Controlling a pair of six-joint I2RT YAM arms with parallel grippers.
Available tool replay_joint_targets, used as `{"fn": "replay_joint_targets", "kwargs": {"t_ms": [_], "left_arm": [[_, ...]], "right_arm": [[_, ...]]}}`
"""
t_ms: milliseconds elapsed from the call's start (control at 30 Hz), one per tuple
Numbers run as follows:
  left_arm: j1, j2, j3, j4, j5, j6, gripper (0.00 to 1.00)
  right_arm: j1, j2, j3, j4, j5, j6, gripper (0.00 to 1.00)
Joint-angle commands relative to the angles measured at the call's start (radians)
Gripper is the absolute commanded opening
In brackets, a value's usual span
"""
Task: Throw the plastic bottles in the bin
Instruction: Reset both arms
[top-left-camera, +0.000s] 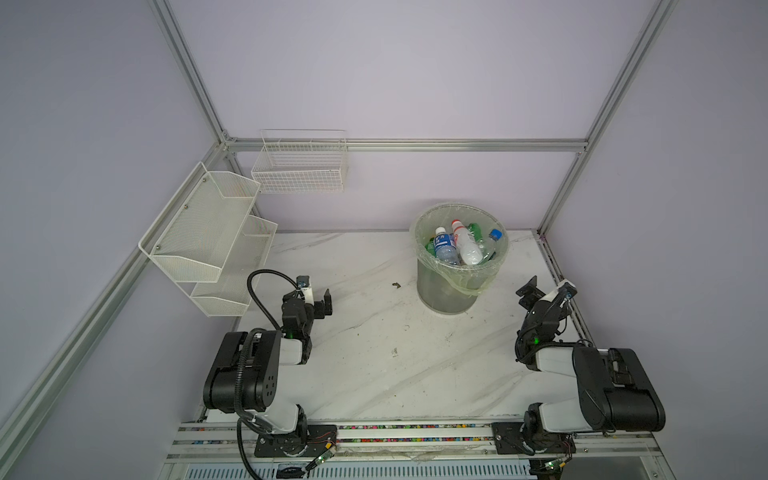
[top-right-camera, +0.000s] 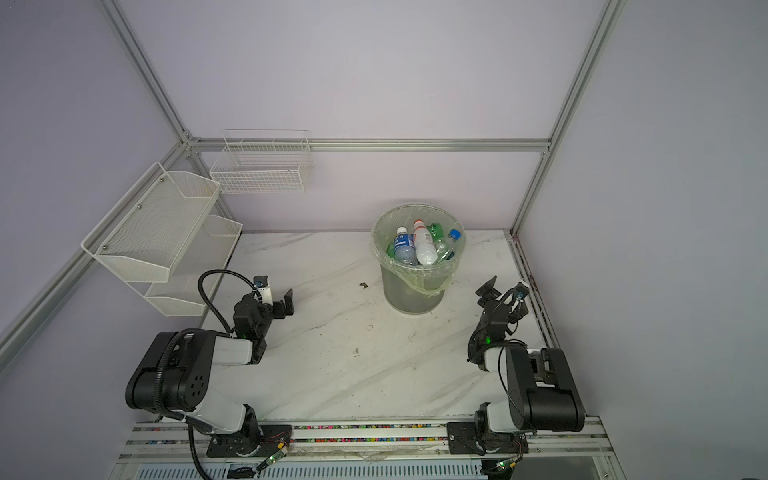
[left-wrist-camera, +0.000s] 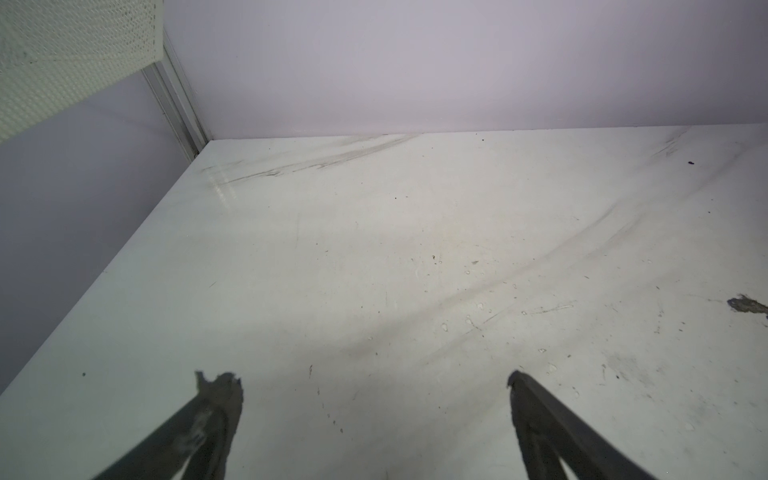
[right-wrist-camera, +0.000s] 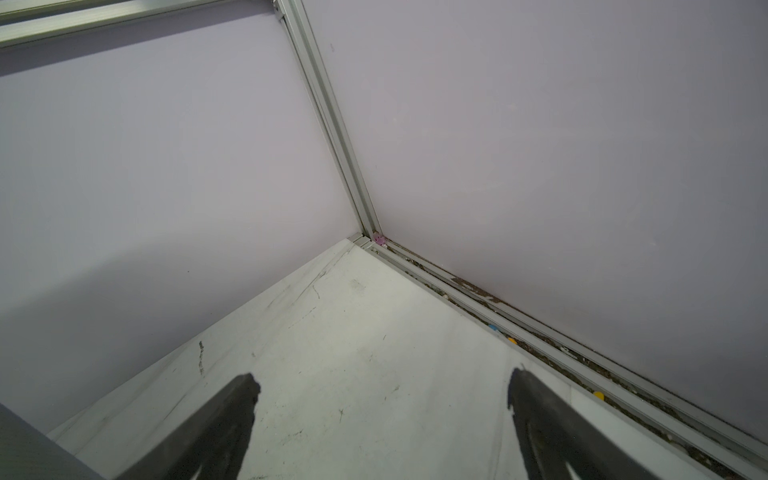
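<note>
Both pincers stand apart and hold nothing. The left gripper (left-wrist-camera: 374, 382) shows only bare tabletop between its fingertips, and so does the right gripper (right-wrist-camera: 382, 382), which faces a far corner of the table (top-left-camera: 374, 374). In both top views each arm sits folded low at its own side, well apart from the bin (top-left-camera: 442, 297). The plastic bottles (top-left-camera: 461, 247) lie heaped inside the bin, with the uppermost reaching near its rim. I see none on the table, so the task looks done.

From here, I judge, any hazard would come from the robot's own moves. A needless reach toward the bin could catch a finger in the thin liner folded over the rim and drag or tip the bucket. A nudge to the heap could roll the red-capped white bottle (top-right-camera: 424, 247) over the edge. The small dark scrap (top-left-camera: 395, 284) beside the bin could be mistaken for a target.
</note>
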Motion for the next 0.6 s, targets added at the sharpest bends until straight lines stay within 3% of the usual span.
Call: {"fn": "replay_joint_targets", "kwargs": {"t_ms": [0, 133, 200, 433, 500, 567], "left_arm": [[0.004, -0.005, -0.019, 0.060, 0.020, 0.022, 1.00], [0.004, -0.007, -0.021, 0.060, 0.018, 0.022, 1.00], [0.005, -0.006, -0.021, 0.061, 0.018, 0.023, 1.00], [0.004, -0.009, -0.025, 0.067, 0.009, 0.021, 1.00], [0.004, -0.008, -0.025, 0.069, 0.009, 0.021, 1.00], [0.004, -0.009, -0.027, 0.069, 0.009, 0.021, 1.00]], "right_arm": [[0.006, 0.060, -0.014, 0.178, 0.004, -0.005, 0.97], [0.017, 0.169, -0.031, 0.338, -0.014, -0.027, 0.97], [0.046, 0.217, -0.034, 0.445, -0.033, -0.104, 0.97], [0.080, 0.258, -0.001, 0.415, -0.166, -0.185, 0.97], [0.095, 0.372, 0.007, 0.575, -0.189, -0.241, 0.97], [0.105, 0.297, 0.033, 0.386, -0.188, -0.209, 0.97]]}}
